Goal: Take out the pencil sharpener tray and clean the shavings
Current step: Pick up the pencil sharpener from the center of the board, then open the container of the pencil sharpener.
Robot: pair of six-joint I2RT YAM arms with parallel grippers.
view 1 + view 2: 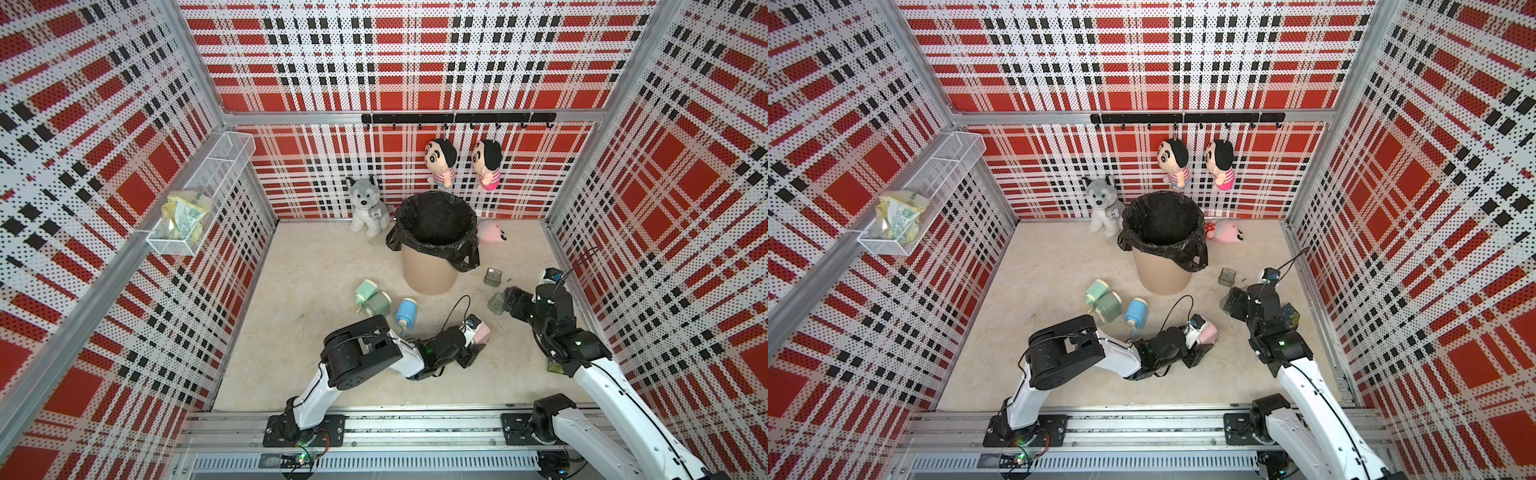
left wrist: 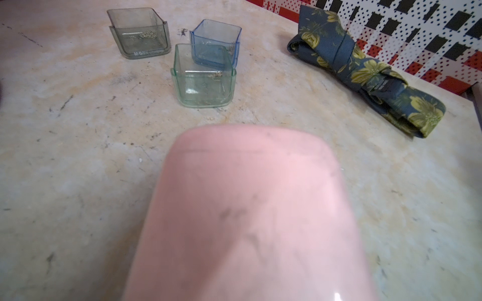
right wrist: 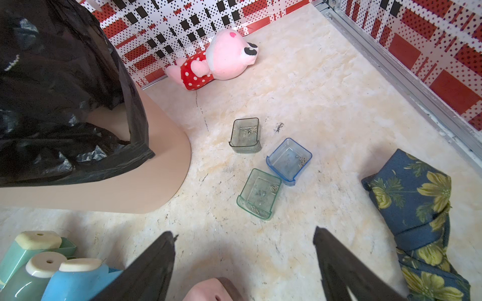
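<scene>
Now | left claw [image 1: 473, 352] at pink sharpener [image 2: 247, 208], grip cannot tell | right claw [image 3: 244, 230] wide, green tray [image 3: 258, 192] ahead

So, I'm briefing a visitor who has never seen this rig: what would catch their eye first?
The loud red, black and white plaid walls all round, most likely. Then the tan bin with its black liner toward the back of the table, a husky plush beside it and two dolls hanging behind it. Nearer, the left arm is at a pink sharpener.
</scene>
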